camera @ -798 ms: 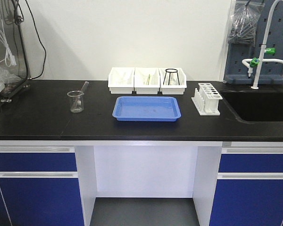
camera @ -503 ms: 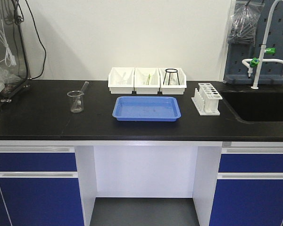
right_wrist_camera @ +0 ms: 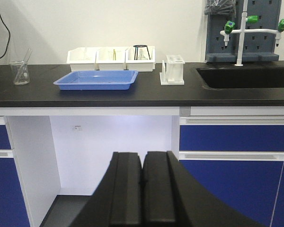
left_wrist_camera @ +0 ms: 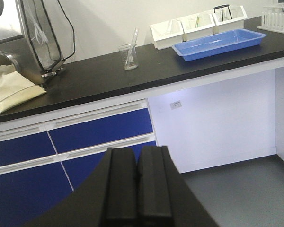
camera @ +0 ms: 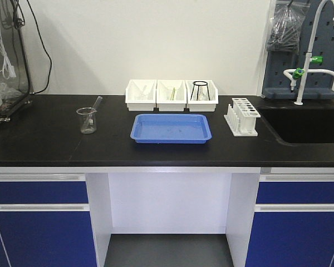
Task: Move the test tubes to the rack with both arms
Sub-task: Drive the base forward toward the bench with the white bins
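My left tool [left_wrist_camera: 137, 187] and right tool [right_wrist_camera: 142, 189] sit low in front of the surface [camera: 39, 142], jaws pressed together, nothing held. Rack [camera: 242, 117] stands just rt of blue tray [camera: 171, 128]; test tube [camera: 96, 104] leans in beaker [camera: 87, 122] at left.

White rack [camera: 242, 117], blue tray [camera: 171, 128], black counter [camera: 39, 142], white bins [camera: 171, 105]

I log this as a laboratory: long black benchtop [camera: 39, 142] over blue cabinets [camera: 39, 233], sunken sink [camera: 309, 125] with a green-nozzled gooseneck tap [right_wrist_camera: 238, 47], grey peg drying board [camera: 331, 61] on the wall, a glass beaker [camera: 87, 120] and a white test tube rack [camera: 242, 117].
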You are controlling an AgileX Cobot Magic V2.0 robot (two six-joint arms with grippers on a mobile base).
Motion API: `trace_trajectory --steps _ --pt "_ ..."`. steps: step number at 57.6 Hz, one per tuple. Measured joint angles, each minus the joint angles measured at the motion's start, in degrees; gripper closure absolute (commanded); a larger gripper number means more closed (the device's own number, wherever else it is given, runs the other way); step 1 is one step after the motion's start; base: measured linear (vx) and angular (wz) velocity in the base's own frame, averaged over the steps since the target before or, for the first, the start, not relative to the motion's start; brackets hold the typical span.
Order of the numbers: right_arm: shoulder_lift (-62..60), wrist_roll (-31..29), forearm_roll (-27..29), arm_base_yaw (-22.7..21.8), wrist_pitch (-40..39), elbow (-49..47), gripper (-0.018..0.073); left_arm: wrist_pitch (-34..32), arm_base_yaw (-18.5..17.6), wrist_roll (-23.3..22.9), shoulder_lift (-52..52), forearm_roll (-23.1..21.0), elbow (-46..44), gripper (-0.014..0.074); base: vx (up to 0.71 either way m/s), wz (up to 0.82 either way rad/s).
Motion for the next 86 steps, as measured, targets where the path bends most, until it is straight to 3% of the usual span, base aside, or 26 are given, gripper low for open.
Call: trace_trajectory --steps 86 --pt "0.0 0.0 0.0 0.0 0.1 0.0 0.0566 0.0 0.0 0.1 0.0 0.0 0.0 0.0617 0.23 0.0"
